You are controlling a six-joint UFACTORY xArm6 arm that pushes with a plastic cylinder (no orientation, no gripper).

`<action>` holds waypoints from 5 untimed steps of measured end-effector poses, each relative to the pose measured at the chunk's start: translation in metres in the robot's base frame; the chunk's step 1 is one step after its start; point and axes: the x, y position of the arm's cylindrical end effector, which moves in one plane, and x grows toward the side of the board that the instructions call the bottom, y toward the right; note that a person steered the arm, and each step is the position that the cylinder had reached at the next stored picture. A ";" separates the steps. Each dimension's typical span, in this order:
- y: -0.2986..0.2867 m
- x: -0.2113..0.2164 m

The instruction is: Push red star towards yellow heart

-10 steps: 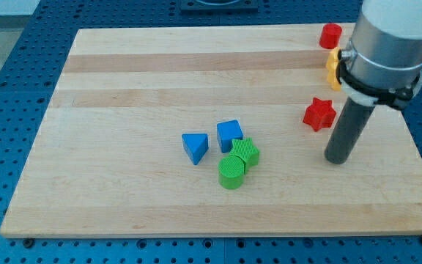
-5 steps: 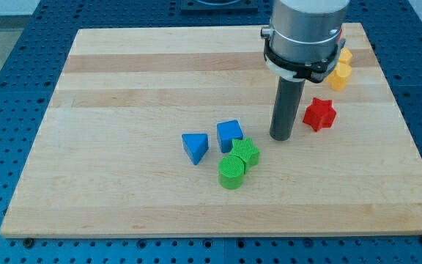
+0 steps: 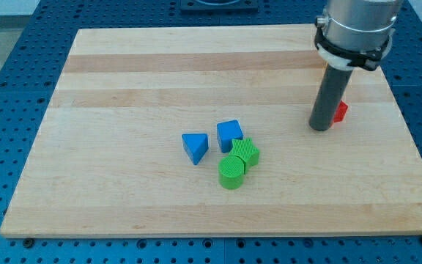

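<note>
My tip [image 3: 319,128]: the lower end of a straight dark rod, set down on the board's right side; it has no jaws and holds nothing, only pressing sideways.
Red star block [image 3: 339,111]: just right of my tip and touching the rod; mostly hidden behind it, only a red edge shows, so its star shape can hardly be made out.
Yellow heart block: not visible; the arm's grey housing [image 3: 354,29] covers the far right corner.
Blue triangular block [image 3: 195,147]: mid-board, well left of my tip.
Blue cube block [image 3: 229,135]: just right of the triangle, apart from it.
Two green ribbed blocks: one [image 3: 245,152] touching the cube's near side, a round one [image 3: 231,172] touching it, nearer still.
Board: pale wooden board [image 3: 123,88] on a blue perforated table [image 3: 6,88].
</note>
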 end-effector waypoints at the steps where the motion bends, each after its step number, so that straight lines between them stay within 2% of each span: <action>1: 0.004 0.000; 5: 0.011 0.000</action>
